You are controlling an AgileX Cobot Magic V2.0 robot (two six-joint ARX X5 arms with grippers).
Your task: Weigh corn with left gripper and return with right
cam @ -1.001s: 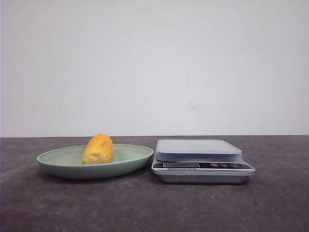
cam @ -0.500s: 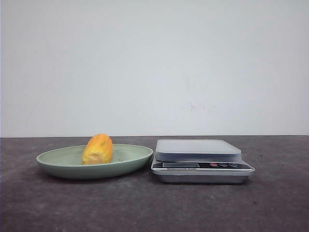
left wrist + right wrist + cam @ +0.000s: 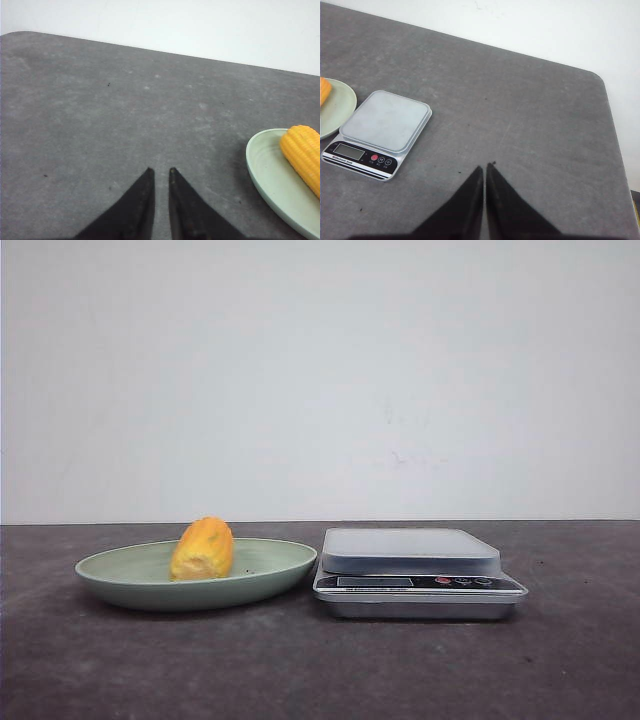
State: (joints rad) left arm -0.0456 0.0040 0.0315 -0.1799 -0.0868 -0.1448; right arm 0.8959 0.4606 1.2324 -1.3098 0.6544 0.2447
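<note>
Corn point(image 3: 302, 155) lies on plate point(image 3: 267, 175) — off to one side of left gripper point(image 3: 160, 172), fingers nearly closed, empty. Long axis seemingly oblique to them — right gripper point(image 3: 484, 166) farther, closed.

A plain white wall point(image 3: 320, 380) rises behind the dark grey mottled table point(image 3: 320, 670), evenly lit, its far edge at twelve o'clock.

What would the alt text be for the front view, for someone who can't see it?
A corn cob piece lies on a shallow green plate on a dark grey table, with a silver kitchen scale just to the plate's right, nothing on its platform. A plain white wall fills the background, and no robot arm is in this view.
</note>
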